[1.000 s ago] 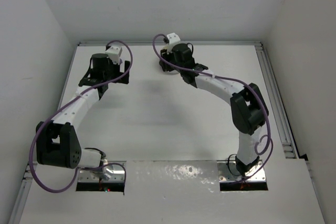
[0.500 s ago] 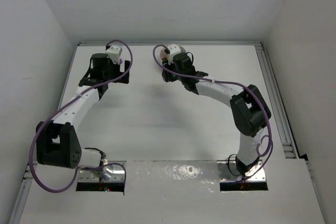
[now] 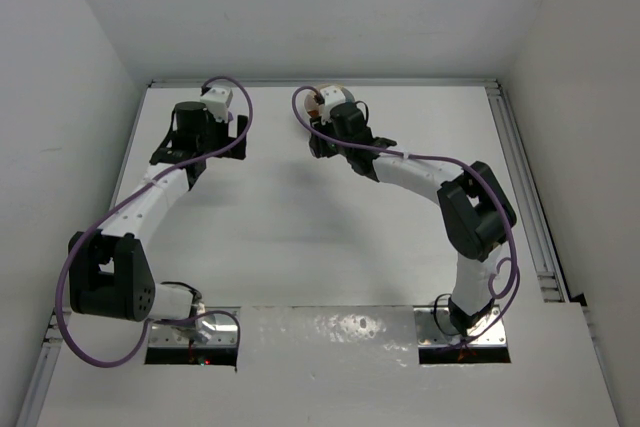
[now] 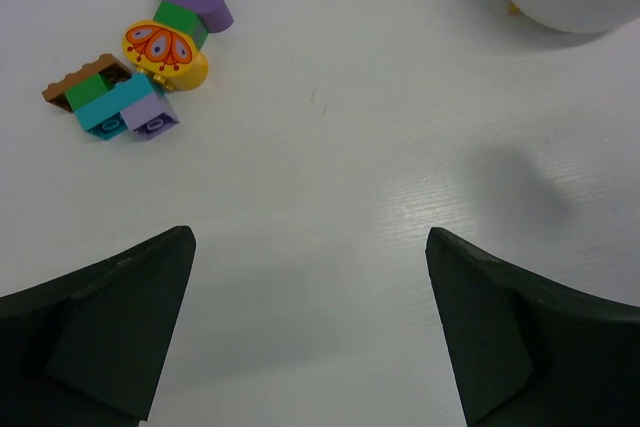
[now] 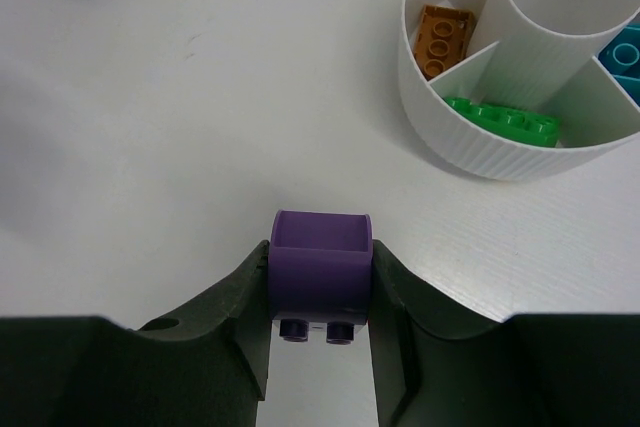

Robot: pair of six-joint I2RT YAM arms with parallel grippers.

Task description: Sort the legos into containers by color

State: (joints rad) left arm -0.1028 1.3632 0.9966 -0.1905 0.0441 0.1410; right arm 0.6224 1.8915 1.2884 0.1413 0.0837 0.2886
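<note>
The right tool (image 5: pixel 322 265) is clamped on a purple brick (image 5: pixel 322 247) near the white dish (image 5: pixel 480 157), apparently ready for sorting. The left tool (image 4: pixel 308 267) stands apart, empty, above the counter (image 4: pixel 330 147).

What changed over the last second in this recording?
The right gripper, shut on a purple brick, drew back slightly toward the near side, mostly in the first half second, then settled. Its hold on the brick did not change. The left gripper stayed open and still.
</note>
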